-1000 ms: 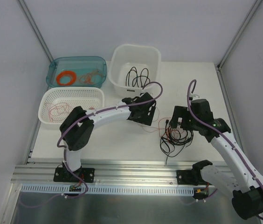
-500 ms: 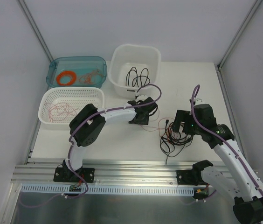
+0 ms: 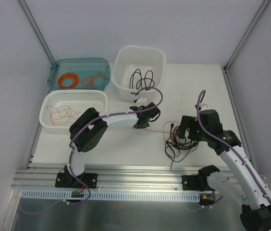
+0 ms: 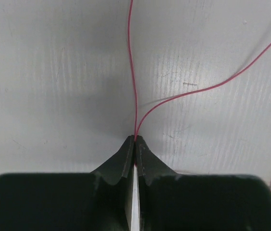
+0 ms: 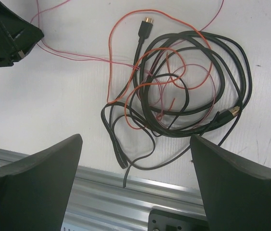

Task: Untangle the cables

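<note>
several thin, light, floppy cables point(image 3: 179, 142) lie heaped on the table point(image 3: 121, 147) in the top view, best taken by a free strand; left wrist view: left gripper point(image 4: 135, 139) pressed together, pinching a red wire point(image 4: 134, 72); right wrist view: right gripper point(image 5: 135, 192) spread wide over the heap, touching nothing.

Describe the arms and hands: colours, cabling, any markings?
Both arms, left and right, have white links, black joints and a purple cable looped along the outside. The left hand and right hand are plain matte black, fingers tapering to tips. No markings legible.
</note>
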